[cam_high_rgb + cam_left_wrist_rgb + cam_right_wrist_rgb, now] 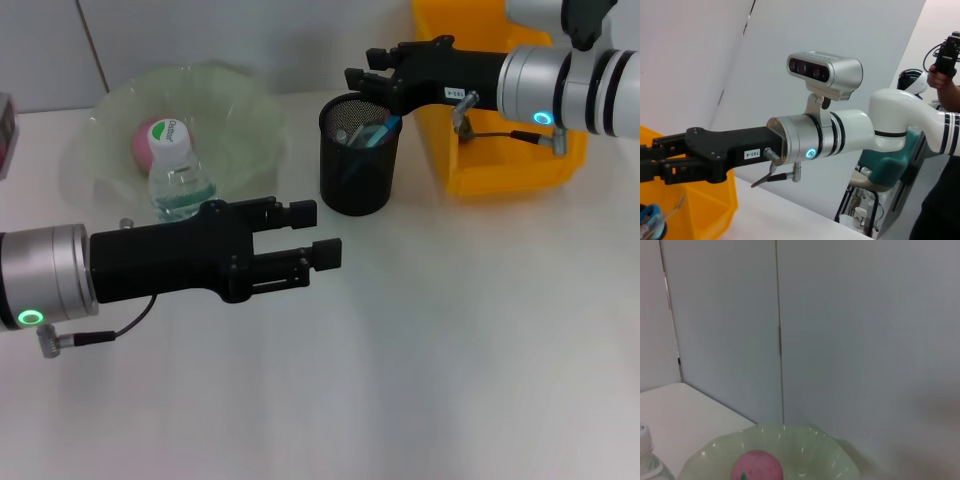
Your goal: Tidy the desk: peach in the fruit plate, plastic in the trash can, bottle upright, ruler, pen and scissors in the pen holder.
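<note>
The bottle [180,178] stands upright in front of the fruit plate [235,100], its cap partly covering the peach [142,146] that lies in the plate. The right wrist view shows the peach [757,467] in the fruit plate [810,442] too. The black mesh pen holder [358,175] holds the blue scissors [386,127] and a clear strip, seemingly the ruler [676,206]. I cannot make out the pen. My right gripper [364,68] hovers open over the holder's rim. My left gripper [318,234] is open and empty above the desk [450,350], right of the bottle. The plastic is out of view.
The yellow trash can [500,160] stands right of the pen holder, under my right arm. A small pinkish object [5,135] sits at the far left edge. A person [940,150] stands behind the robot's side in the left wrist view.
</note>
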### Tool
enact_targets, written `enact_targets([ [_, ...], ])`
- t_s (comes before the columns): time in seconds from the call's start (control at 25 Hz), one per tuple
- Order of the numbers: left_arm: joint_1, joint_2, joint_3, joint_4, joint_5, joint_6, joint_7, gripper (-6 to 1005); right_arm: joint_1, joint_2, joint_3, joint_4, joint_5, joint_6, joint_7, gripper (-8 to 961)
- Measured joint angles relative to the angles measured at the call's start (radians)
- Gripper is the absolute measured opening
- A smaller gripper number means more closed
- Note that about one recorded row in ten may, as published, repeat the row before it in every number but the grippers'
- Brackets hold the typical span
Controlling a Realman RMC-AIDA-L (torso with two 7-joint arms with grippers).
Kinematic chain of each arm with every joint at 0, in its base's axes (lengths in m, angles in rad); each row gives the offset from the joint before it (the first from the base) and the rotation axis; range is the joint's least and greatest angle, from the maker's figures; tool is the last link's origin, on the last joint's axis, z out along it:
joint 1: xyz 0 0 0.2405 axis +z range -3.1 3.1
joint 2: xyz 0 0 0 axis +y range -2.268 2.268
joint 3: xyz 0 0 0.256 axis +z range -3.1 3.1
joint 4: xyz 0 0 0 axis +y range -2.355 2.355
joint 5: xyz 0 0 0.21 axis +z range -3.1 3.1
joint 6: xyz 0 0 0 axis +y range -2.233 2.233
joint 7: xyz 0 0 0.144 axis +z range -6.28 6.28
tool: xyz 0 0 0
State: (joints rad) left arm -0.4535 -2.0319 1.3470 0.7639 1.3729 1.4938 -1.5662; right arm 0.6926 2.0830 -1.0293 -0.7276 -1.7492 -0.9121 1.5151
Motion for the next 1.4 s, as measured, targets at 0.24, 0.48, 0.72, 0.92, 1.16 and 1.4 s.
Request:
enact_targets([
  [0.24, -0.001, 0.002, -0.009, 0.0, 0.0, 0.003, 0.0, 661, -0.028, 0.0, 0.001, -0.035, 0.041, -0.025, 0.0, 382],
  [0.48, -0.003, 0.004, -0.011, 0.002, 0.0, 0.007, 0.005, 661, -0.099, -0.007, 0.047, -0.122, 0.169, -0.172, 0.004, 456],
  [0.72, 0.002, 0.03, -0.016, 0.003, 0.0, 0.036, -0.011, 662, -0.168, -0.04, 0.194, -0.176, 0.181, -0.505, 0.062, 530],
  [0.92, 0.019, 0.063, -0.021, 0.004, 0.002, 0.071, -0.028, 662, -0.204, -0.134, 0.246, -0.131, 0.166, -0.733, 0.119, 671],
  [1.16, 0.033, 0.068, -0.084, 0.006, 0.077, 0.102, -0.025, 662, -0.142, -0.257, 0.236, 0.117, 0.096, -0.858, 0.093, 773],
  [1.4, 0.02, 0.041, -0.142, 0.01, 0.169, 0.133, 0.007, 662, -0.059, -0.25, 0.234, 0.208, -0.143, -0.867, 0.069, 781],
])
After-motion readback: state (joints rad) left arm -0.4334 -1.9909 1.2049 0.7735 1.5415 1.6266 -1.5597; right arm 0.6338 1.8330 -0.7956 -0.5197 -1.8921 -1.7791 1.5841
